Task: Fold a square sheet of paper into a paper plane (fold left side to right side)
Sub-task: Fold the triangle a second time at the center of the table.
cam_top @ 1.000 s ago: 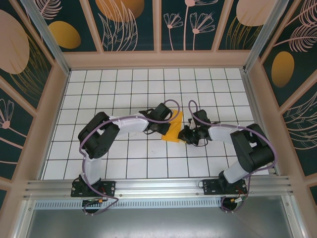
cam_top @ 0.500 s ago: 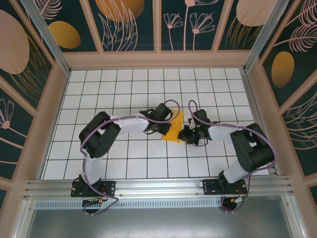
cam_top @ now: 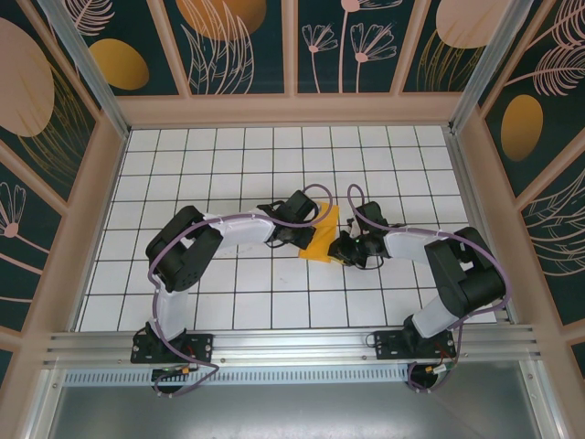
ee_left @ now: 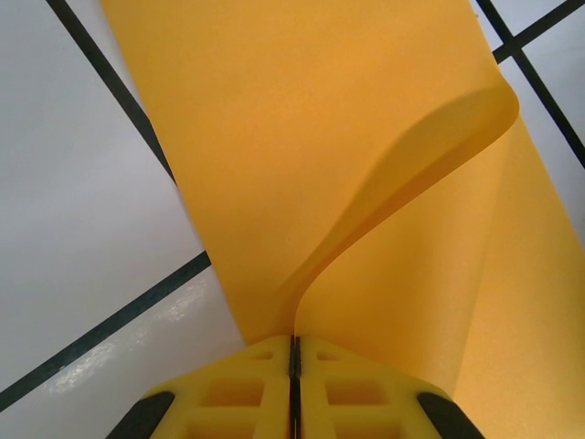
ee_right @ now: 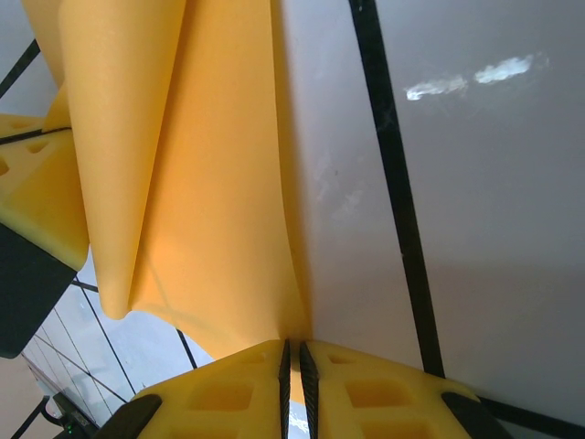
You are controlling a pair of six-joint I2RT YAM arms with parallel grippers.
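The square sheet of paper (cam_top: 323, 234) is orange-yellow and lies partly lifted on the tiled floor between the two arms. My left gripper (cam_top: 307, 234) is at its left side and my right gripper (cam_top: 339, 249) at its lower right corner. In the left wrist view the left gripper (ee_left: 294, 341) is shut on the sheet's edge, and the paper (ee_left: 320, 155) curls up and over from the jaws. In the right wrist view the right gripper (ee_right: 292, 346) is shut on a corner of the paper (ee_right: 201, 183), which hangs in a loose fold. The left gripper's yellow finger (ee_right: 37, 197) shows behind it.
The white tiled floor (cam_top: 228, 165) with black grid lines is walled by beige frames and patterned panels (cam_top: 238, 37). An aluminium rail (cam_top: 292, 346) runs along the near edge by the arm bases.
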